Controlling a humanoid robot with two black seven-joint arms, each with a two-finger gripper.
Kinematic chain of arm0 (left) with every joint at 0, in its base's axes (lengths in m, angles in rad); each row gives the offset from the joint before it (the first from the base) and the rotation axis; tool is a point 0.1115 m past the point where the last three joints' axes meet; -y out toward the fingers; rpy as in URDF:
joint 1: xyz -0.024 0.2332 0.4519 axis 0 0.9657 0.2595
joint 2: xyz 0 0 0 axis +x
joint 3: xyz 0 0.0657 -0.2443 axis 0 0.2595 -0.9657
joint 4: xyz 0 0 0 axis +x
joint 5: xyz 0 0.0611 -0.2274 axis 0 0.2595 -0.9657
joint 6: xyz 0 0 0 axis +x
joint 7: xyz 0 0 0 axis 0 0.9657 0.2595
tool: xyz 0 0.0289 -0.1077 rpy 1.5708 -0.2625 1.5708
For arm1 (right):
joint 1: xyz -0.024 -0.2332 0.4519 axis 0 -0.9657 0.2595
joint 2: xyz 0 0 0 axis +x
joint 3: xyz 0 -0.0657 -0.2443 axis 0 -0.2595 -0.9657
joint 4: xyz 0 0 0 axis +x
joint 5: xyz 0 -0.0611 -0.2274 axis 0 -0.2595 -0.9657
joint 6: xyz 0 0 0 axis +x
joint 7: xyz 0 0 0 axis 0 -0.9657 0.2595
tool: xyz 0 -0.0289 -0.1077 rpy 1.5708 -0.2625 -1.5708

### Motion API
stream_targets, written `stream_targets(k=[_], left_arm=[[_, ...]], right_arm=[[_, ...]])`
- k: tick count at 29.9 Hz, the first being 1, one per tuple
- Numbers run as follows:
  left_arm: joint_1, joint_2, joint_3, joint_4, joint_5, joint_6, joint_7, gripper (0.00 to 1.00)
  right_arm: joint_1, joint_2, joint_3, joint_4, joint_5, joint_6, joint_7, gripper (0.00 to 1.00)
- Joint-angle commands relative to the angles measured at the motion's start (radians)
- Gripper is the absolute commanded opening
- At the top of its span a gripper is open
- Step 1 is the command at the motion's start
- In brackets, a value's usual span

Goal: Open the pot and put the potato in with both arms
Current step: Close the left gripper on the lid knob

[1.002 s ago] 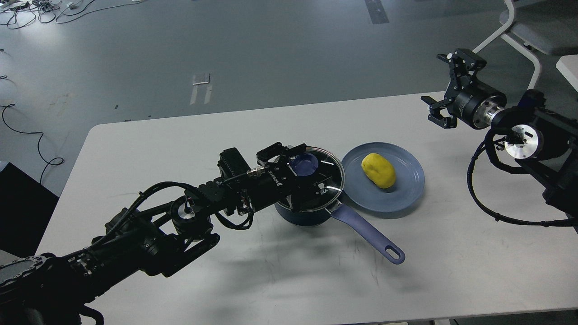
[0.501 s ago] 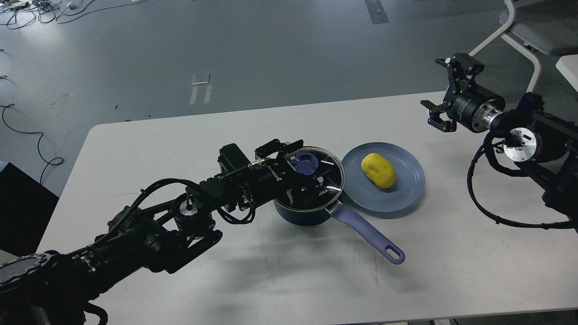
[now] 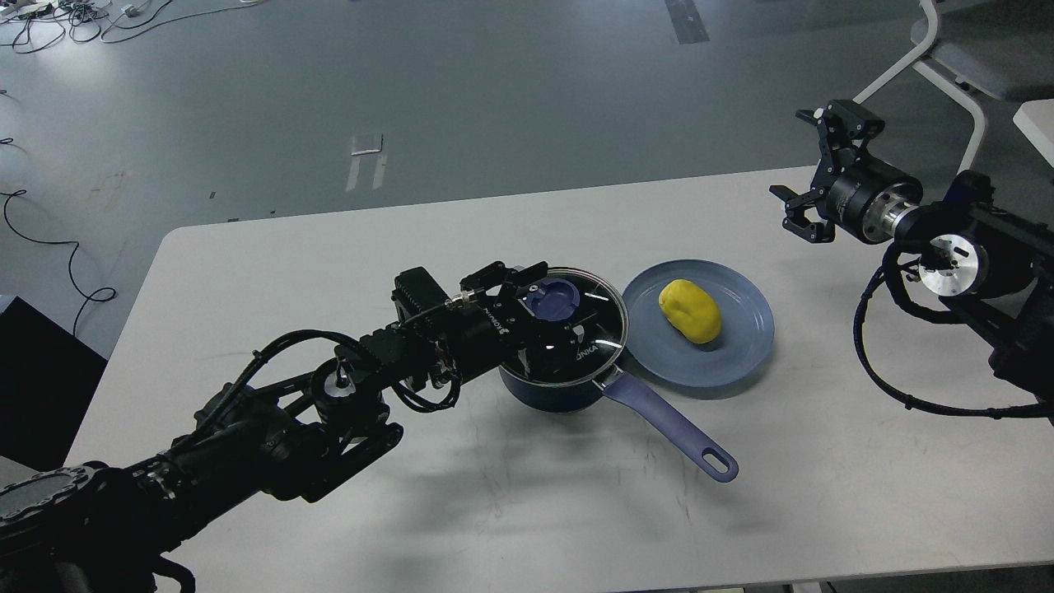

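1. The left gripper (image 3: 550, 303) sits around the lid's blue knob (image 3: 553, 300); I cannot tell if it squeezes.
2. The pot (image 3: 568, 387) stands mid-table.
3. The potato (image 3: 690, 310) lies on the plate (image 3: 745, 346), right.
4. The right gripper (image 3: 817, 177) hangs open, far right, holding nothing.

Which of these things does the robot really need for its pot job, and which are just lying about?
Needed:
pot with its glass lid
potato
left gripper, at the lid's knob
right gripper, open, waiting in the air

Just there:
blue plate under the potato
table
cables on the floor
chair
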Motion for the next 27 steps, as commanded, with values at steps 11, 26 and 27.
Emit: stream_targets(k=[11, 26, 27], left_arm=[[-0.001, 0.000, 0.003, 0.009, -0.002, 0.005, -0.076, 0.62], [-0.011, 0.008, 0.023, 0.012, -0.001, 0.020, -0.076, 0.38], [-0.011, 0.009, 0.021, 0.010, -0.001, 0.020, -0.076, 0.38]], right_arm=[[0.000, 0.000, -0.002, -0.002, 0.000, 0.000, 0.000, 1.00], [0.001, 0.000, 0.000, -0.002, 0.000, 0.000, 0.000, 1.00], [0.001, 0.000, 0.000, -0.002, 0.000, 0.000, 0.000, 1.00]])
